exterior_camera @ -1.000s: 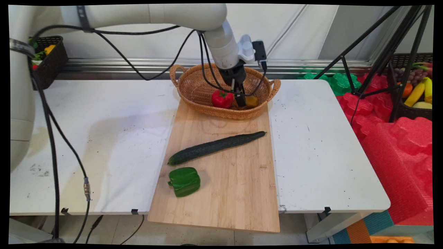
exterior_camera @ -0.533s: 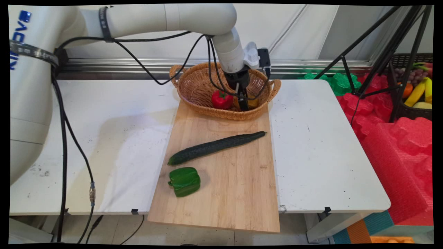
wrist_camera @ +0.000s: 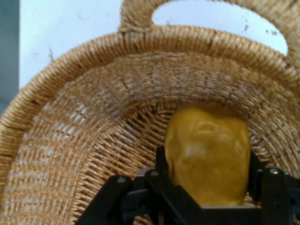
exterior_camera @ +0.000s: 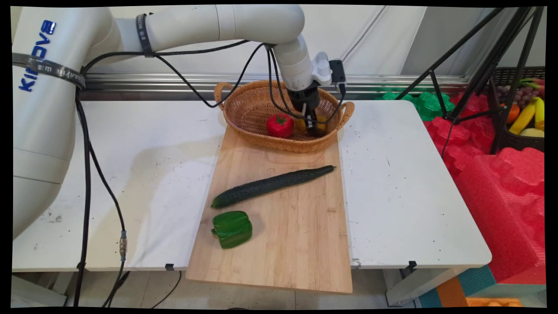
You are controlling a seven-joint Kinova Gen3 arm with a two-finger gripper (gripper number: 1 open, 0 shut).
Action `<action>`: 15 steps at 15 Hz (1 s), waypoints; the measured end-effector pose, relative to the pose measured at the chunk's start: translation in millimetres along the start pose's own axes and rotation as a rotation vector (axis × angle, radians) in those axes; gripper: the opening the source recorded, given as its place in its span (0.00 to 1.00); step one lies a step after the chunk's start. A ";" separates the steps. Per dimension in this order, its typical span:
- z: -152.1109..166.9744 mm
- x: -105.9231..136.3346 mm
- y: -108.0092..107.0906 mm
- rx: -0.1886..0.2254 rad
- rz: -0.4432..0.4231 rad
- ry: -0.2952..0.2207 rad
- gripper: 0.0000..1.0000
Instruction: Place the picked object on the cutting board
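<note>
My pincer [exterior_camera: 310, 126] reaches down into the woven basket [exterior_camera: 244, 111], at its right end, and the fingers [wrist_camera: 161, 164] stand one on each side of a yellow pepper [wrist_camera: 207, 157]. In my hand view the pepper fills the space between the two fingers, whose black edges lie right against its flanks, so I take the pincer to be closed about it, open only as far as the pepper's own width. From the main view I cannot tell whether the pepper rests on the basket floor or hangs just clear of it; only slivers of yellow [exterior_camera: 321, 123] show on either side of my fingers there. Just beside it, toward the middle of the basket, lies a red tomato [exterior_camera: 280, 125] with its green stem up, close to the pincer but apart from it. The basket sits at the far end of a wooden cutting board [exterior_camera: 301, 235], its near rim overlapping the board's far edge, and the board lies on the white table [exterior_camera: 401, 183]. On the board, well apart from my pincer, a long dark cucumber [exterior_camera: 272, 185] lies slantwise, and near its left tip, closer to the table's near side, sits a green pepper [exterior_camera: 232, 229]. My black cables [exterior_camera: 279, 93] droop from the wrist across the basket's opening.
</note>
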State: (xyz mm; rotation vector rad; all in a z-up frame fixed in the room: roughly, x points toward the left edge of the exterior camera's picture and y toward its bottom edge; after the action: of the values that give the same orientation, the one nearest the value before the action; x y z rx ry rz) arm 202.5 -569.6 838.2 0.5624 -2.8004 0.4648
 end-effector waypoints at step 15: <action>-128.4 -6.8 46.9 0.129 -0.319 0.137 0.00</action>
State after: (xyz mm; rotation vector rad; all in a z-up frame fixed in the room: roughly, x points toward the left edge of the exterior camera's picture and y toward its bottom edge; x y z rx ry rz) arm 211.9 -480.9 942.0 0.9471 -2.5011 0.5927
